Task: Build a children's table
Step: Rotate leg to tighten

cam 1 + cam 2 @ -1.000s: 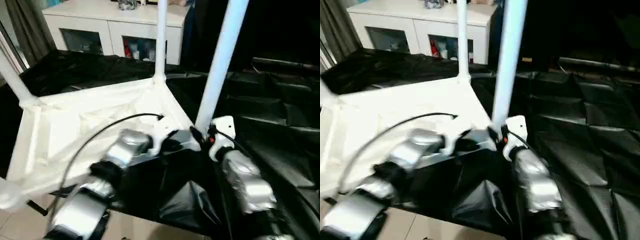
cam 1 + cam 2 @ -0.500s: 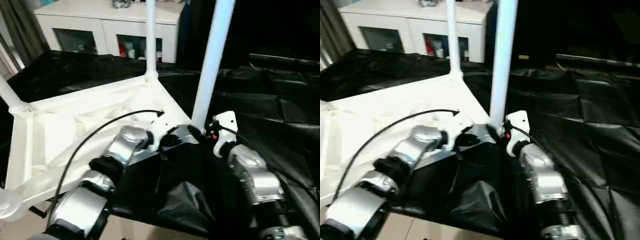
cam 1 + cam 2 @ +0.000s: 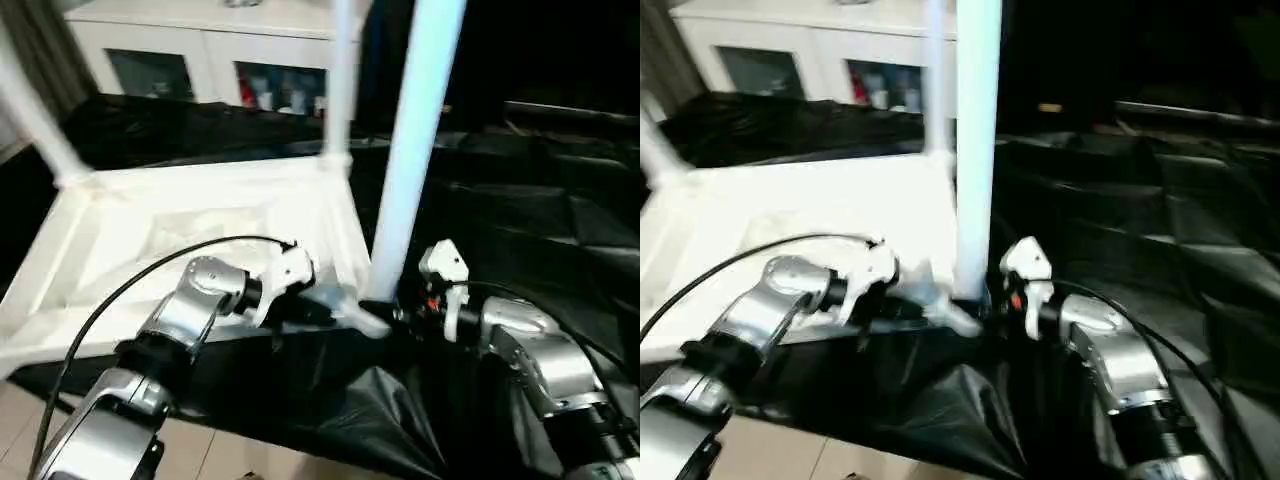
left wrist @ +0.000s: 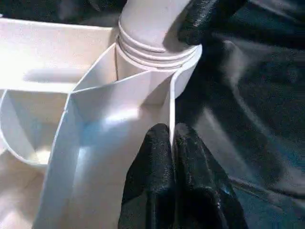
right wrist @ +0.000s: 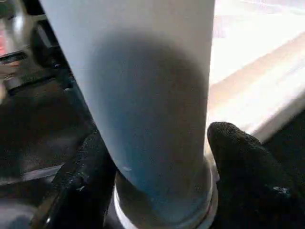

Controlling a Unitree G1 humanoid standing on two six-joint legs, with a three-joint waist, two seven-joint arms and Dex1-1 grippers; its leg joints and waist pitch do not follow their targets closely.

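While the children's table (image 3: 200, 215) lies upside down on the black-draped table (image 3: 560, 230), ribbed underside up, three of its legs can be seen standing in the corner sockets, and the near leg (image 3: 405, 150) is the one both arms are crowding. The left gripper (image 4: 172, 143) has its two black fingers pressed together, and they pinch the thin white wall of the top right beside that leg's corner socket (image 4: 157, 52), where the leg's ringed base sits. The right gripper (image 5: 159, 162) comes at the same leg from the other side, its fingers (image 5: 243, 167) spread and sitting either side of the tube just above the socket; they look to be against it, but I can't tell if they're actually squeezing. A second leg (image 3: 340, 85) rises from the far corner behind the near leg, and a third leg (image 3: 35, 115) from the far-left corner. Beyond the near leg, past the draped table, there's a white cabinet with glass doors (image 3: 200, 60).
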